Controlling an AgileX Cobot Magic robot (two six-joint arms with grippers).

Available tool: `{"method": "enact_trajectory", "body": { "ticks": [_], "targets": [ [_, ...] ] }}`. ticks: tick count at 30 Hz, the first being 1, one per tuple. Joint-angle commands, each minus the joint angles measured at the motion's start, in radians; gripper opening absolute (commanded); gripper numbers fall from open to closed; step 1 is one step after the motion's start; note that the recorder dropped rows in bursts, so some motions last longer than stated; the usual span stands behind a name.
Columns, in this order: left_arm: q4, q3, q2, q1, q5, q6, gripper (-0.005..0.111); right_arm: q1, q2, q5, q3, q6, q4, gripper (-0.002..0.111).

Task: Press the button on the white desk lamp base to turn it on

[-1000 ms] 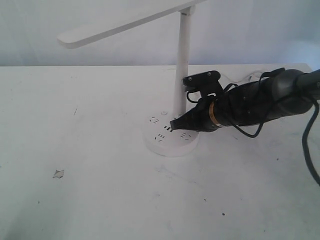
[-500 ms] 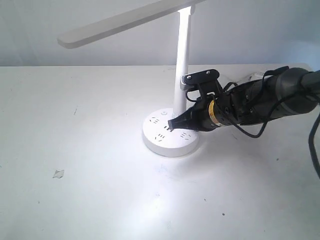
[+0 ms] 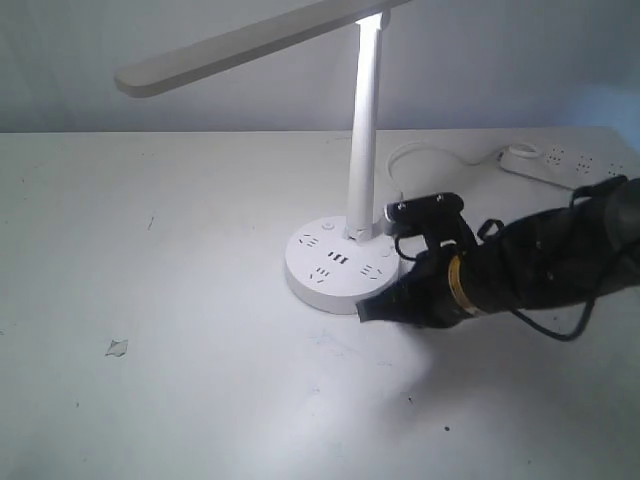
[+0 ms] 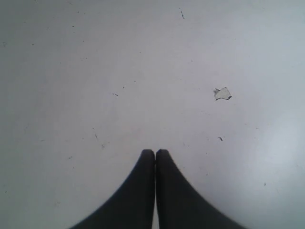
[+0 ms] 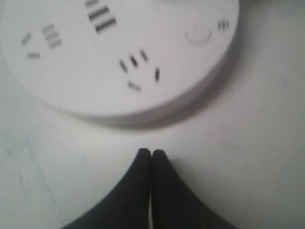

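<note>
Lamp base (image 3: 335, 272) beside closed right end effector (image 3: 365, 312)

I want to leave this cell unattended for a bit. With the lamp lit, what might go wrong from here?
The shut right gripper sits close beside the white desk lamp base; a sideways swing may shove it or hit the pole. The right arm lies near the power strip and its cord, so pulling back carelessly could catch them.

white table (image 3: 200, 420) | on it: white desk lamp base (image 3: 318, 292) | power strip (image 3: 572, 164) | small scrap (image 3: 117, 347)
</note>
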Motion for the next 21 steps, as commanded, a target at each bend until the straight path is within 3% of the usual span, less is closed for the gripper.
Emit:
{"method": "enact_trajectory", "body": {
  "ticks": [1,3,7,14,17,21],
  "targets": [
    [0.000,0.001,-0.004,0.001,0.007,-0.001,0.000,0.001,-0.106,-0.002,0.147,-0.070,0.084,0.000],
    [0.000,0.001,-0.004,0.001,0.007,-0.001,0.000,0.001,-0.188,-0.037,0.229,-0.217,0.241,0.000],
    [0.000,0.001,-0.004,0.001,0.007,-0.001,0.000,0.001,-0.346,-0.278,0.375,-0.597,0.664,0.000],
    [0.000,0.001,-0.004,0.001,0.007,-0.001,0.000,0.001,-0.465,-1.056,0.768,-1.143,1.206,0.000],
    [0.000,0.001,-0.004,0.001,0.007,-0.001,0.000,0.001,-0.500,-1.056,0.799,-1.223,1.294,0.000],
    [0.000,0.001,-0.004,0.001,0.007,-0.001,0.000,0.001,-0.540,-1.056,0.799,-1.255,1.167,0.000]
  ]
}}
